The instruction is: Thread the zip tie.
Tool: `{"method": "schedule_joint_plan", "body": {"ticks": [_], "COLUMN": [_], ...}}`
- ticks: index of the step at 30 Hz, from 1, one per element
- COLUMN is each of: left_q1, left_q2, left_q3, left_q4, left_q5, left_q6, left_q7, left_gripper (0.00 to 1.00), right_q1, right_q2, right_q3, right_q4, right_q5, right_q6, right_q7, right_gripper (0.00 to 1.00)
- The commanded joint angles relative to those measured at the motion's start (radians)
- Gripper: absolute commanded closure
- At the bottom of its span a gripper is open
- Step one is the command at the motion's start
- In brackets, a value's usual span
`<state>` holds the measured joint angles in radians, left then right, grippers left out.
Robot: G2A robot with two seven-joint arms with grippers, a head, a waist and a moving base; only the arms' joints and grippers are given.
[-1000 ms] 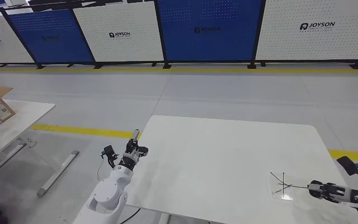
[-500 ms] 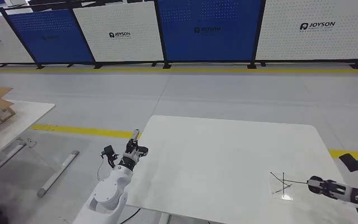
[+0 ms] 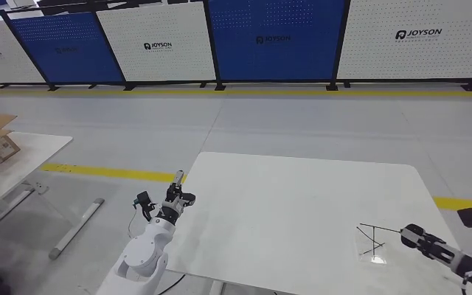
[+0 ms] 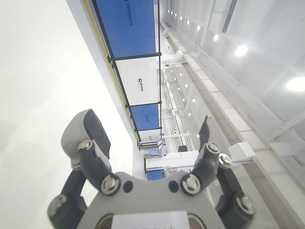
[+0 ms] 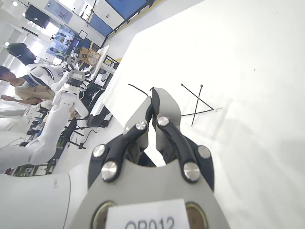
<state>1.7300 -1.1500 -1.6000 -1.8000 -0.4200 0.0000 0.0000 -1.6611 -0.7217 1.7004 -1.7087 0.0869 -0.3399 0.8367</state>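
White table (image 3: pixel 295 214) took up the lower middle and lower right of the top view. L gripper (image 3: pixel 177 184) sat at the table's left edge, lower left of that frame, well apart from the work. In its wrist view its fingers (image 4: pixel 95 129) stood wide w/ nothing btwn them. R gripper (image 3: pixel 404 233) was over the table's lower-right corner area, its fingers (image 5: pixel 164 101) pinched tight on one black zip tie. A few loose zip ties (image 5: pixel 198 98) lay crossed on the table just beyond the R gripper, right of centre in the right wrist view. The held zip tie (image 5: pixel 138 89) stuck out from the fingertips as a thin curved strip toward the left of that view, and looked lifted clear of the pile. Couldn't tell whether head or tail end was the one clamped; too small. Step in hand, as I judged it: pick-up of one tie done, threading itself not yet begun, since the strip showed no loop and the L gripper held nothing. Next move prob called for bringing both grippers together near table centre, so the L gripper could take the free end. Then tail needs lining up w/ the head slot, v. fine alignment. Risk: a thin, springy strip could twist or slip in the pinch.
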Motion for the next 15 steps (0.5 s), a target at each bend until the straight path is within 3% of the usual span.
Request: {"method": "schedule_joint_plan", "body": {"ticks": [1, 4, 9, 13, 15], "left_q1": [0.0, 0.0, 0.0, 0.0, 0.0], "left_q2": [0.0, 0.0, 0.0, 0.0, 0.0], "left_q3": [0.0, 0.0, 0.0, 0.0, 0.0], "left_q4": [0.0, 0.0, 0.0, 0.0, 0.0], "left_q5": [0.0, 0.0, 0.0, 0.0, 0.0], "left_q6": [0.0, 0.0, 0.0, 0.0, 0.0], "left_q7": [0.0, 0.0, 0.0, 0.0, 0.0], "left_gripper": [0.0, 0.0, 0.0, 0.0, 0.0], "right_q1": [0.0, 0.0, -0.032, -0.061, -0.093], "right_q2": [0.0, 0.0, -0.01, -0.017, -0.018], "right_q3": [0.0, -0.004, -0.036, -0.082, -0.126], "right_q4": [0.0, -0.015, -0.121, -0.224, -0.273], "right_q5": [0.0, -0.02, -0.125, -0.274, -0.464], "right_q6": [0.0, 0.0, 0.0, 0.0, 0.0], "right_q7": [0.0, -0.006, -0.114, -0.277, -0.465], "right_gripper": [1.0, 1.0, 1.0, 1.0, 1.0]}}
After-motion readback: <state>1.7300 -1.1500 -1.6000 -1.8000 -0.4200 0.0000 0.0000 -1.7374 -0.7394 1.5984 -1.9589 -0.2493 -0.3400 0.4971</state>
